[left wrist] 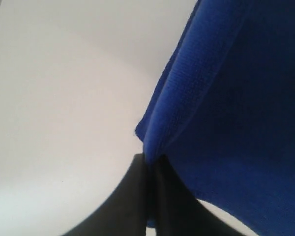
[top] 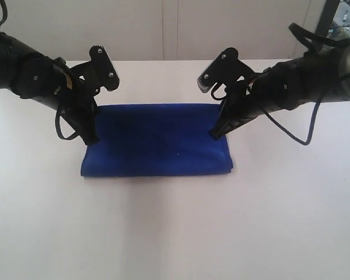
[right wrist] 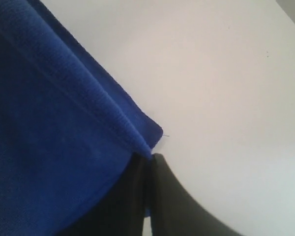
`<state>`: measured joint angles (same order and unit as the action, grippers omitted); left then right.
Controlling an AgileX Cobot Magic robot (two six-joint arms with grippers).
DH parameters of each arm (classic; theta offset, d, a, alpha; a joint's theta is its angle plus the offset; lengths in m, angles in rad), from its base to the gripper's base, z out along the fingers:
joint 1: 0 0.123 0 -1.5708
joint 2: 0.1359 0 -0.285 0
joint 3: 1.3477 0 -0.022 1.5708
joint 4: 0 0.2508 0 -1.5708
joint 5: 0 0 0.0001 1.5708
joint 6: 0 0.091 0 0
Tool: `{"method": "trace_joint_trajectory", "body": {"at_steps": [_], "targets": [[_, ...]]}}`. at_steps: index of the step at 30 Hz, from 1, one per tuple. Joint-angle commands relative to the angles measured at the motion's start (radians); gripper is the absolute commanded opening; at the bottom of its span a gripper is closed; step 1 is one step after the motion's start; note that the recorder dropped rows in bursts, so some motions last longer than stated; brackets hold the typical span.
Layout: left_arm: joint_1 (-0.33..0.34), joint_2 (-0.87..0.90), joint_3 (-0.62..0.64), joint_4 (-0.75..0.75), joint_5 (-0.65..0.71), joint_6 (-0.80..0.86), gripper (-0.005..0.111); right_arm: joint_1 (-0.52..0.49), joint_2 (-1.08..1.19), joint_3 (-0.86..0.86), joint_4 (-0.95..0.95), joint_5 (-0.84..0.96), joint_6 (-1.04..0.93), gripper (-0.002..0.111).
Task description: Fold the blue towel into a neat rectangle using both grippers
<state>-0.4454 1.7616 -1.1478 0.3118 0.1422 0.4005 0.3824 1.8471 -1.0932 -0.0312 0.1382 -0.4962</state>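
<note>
The blue towel is held up by its far edge, with its near part resting on the white table, in the middle of the exterior view and a little towards the far side. It is showing as a deep royal-blue, soft, plain cloth, doubled into a wide rectangle. Its near edge is looking thick and rounded, the near right corner is bulging out slightly, and the side edges are slanting inwards towards the far edge. A tiny pale speck is sitting on its upper face, right of centre. In the wrist views the pile is looking fine and fuzzy, and a stitched hem is running along the edge as a ribbed band. At the corner in the right wrist view a short loose thread is sticking out over the table.

The left gripper is pointing down at the towel's far left part. The left wrist view is showing its two black fingers pressed together, with the hemmed corner of the cloth nipped between their tips. The right gripper is pointing down at the far right part, its jaws likewise clamped tight on the hemmed corner there. Both arms are leaning in from the outer sides.
</note>
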Motion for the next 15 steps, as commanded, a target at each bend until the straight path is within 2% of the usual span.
{"method": "trace_joint_trajectory", "body": {"at_steps": [1,5,7,13,15], "targets": [[0.004,0.032,-0.006,0.003,-0.036,-0.009,0.000,-0.007,0.009,-0.004,-0.006,-0.036,0.004,0.000],[0.004,0.048,-0.006,0.003,-0.045,-0.009,0.002,-0.007,0.009,-0.004,-0.006,-0.040,0.004,0.001],[0.004,0.048,-0.006,0.003,-0.045,-0.009,0.009,-0.007,0.009,-0.004,-0.006,-0.048,0.004,0.005],[0.004,0.048,-0.006,0.003,-0.044,-0.009,0.048,-0.007,0.009,-0.004,-0.006,-0.061,0.004,0.037],[0.004,0.048,-0.006,0.003,-0.044,-0.009,0.055,-0.007,0.009,-0.004,-0.006,-0.073,0.004,0.047]]}}
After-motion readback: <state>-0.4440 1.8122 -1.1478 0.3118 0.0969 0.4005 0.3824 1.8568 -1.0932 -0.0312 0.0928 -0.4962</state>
